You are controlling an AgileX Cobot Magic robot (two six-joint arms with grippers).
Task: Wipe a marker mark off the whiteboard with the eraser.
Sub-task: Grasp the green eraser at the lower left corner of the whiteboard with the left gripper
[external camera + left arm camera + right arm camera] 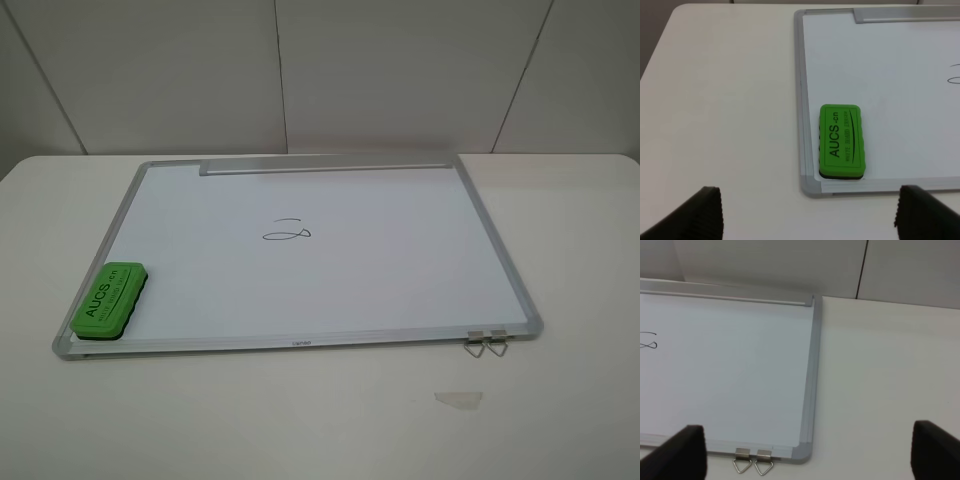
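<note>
Smooth whiteboard, metal frame

whiteboard mid-frame on table; eraser on its lower-left corner; marker mark at board centre; clips at lower-right edge

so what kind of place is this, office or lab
Probably a lab test bench: a white table, a plain panelled wall behind it, and a whiteboard laid flat with the eraser on it.
</note>
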